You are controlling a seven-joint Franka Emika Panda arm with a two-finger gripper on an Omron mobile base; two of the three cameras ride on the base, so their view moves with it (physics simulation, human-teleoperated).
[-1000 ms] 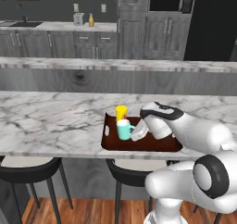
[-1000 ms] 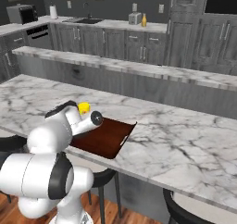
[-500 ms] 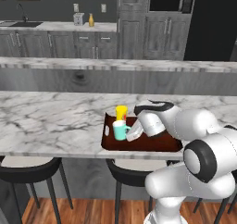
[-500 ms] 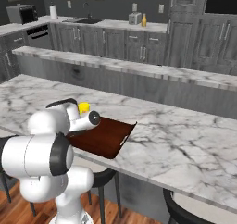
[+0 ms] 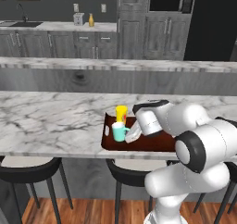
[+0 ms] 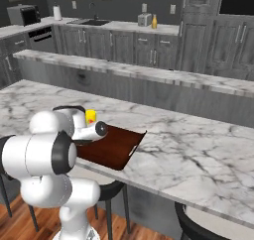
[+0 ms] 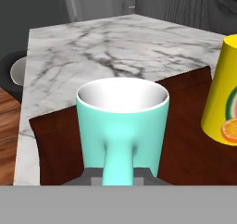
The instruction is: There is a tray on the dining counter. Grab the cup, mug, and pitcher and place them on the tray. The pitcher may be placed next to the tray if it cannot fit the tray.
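Note:
The teal mug (image 5: 119, 132) (image 7: 122, 121) stands at the left end of the dark reddish-brown tray (image 5: 157, 142) (image 6: 116, 147) (image 7: 185, 158) on the dining counter (image 5: 51, 119). Its handle points at my gripper (image 5: 131, 135) (image 7: 119, 177), which is shut on that handle, one fingertip (image 7: 95, 177) on each side. The yellow cup (image 5: 121, 113) (image 6: 91, 117) (image 7: 224, 98) stands on the tray just behind the mug. The mustard-coloured bottle (image 5: 91, 20) (image 6: 154, 22) stands far off on the back worktop. My arm hides the mug in the right base view.
A grey toaster (image 5: 78, 19) (image 6: 144, 20) stands beside the bottle on the back worktop. A raised grey ledge (image 5: 115, 65) runs behind the dining counter. Dark stools (image 5: 28, 170) stand under the counter's near edge. The tray's right half is bare.
The mug has shifted slightly left and settled near the tray's left end. My arm's elbow has swung in towards the middle, and the hand has stayed by the mug.

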